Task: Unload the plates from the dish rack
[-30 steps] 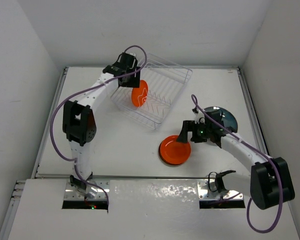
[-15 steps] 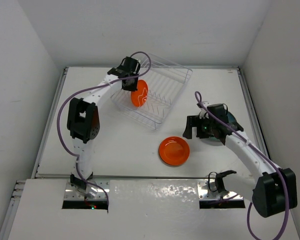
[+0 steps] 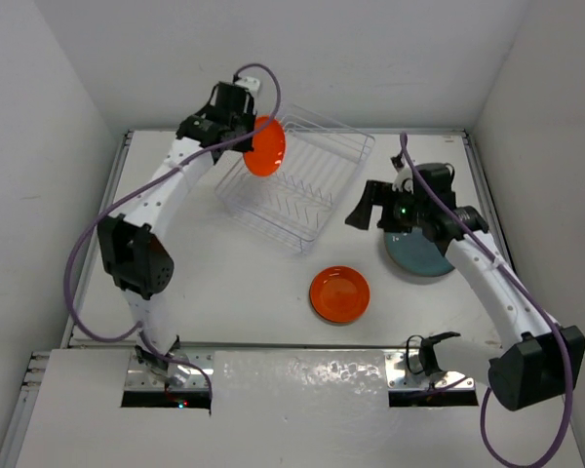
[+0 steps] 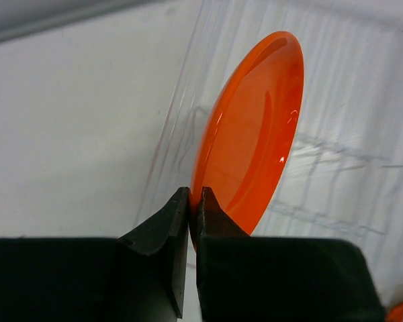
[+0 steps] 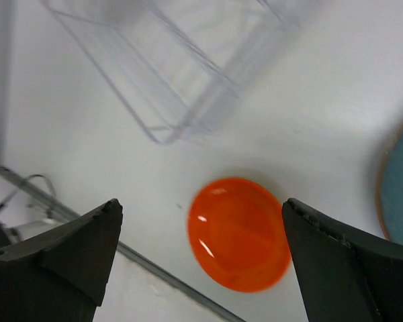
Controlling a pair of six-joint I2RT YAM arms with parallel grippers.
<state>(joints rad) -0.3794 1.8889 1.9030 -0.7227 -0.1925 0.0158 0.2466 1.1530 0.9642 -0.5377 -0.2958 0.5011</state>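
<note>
My left gripper (image 3: 251, 137) (image 4: 193, 195) is shut on the upper left rim of a small orange plate (image 3: 265, 146) (image 4: 255, 127). It holds the plate on edge above the back-left corner of the clear wire dish rack (image 3: 317, 230) (image 4: 336, 151) (image 5: 181, 64). A second orange plate (image 3: 339, 294) (image 5: 238, 233) lies flat on the table in front of the rack. My right gripper (image 3: 369, 210) (image 5: 200, 204) hangs open high above that plate, with nothing between its fingers. A dark teal-grey plate (image 3: 424, 257) (image 5: 399, 188) lies flat under the right forearm.
White walls close in the table at the back and on both sides. A raised ledge with the two arm bases (image 3: 166, 375) runs along the near edge. Purple cables (image 3: 83, 253) loop off both arms.
The left gripper has shut on the orange plate and lifted it up and back-left out of the rack. The right arm has risen and swung back, away from the orange plate on the table.
</note>
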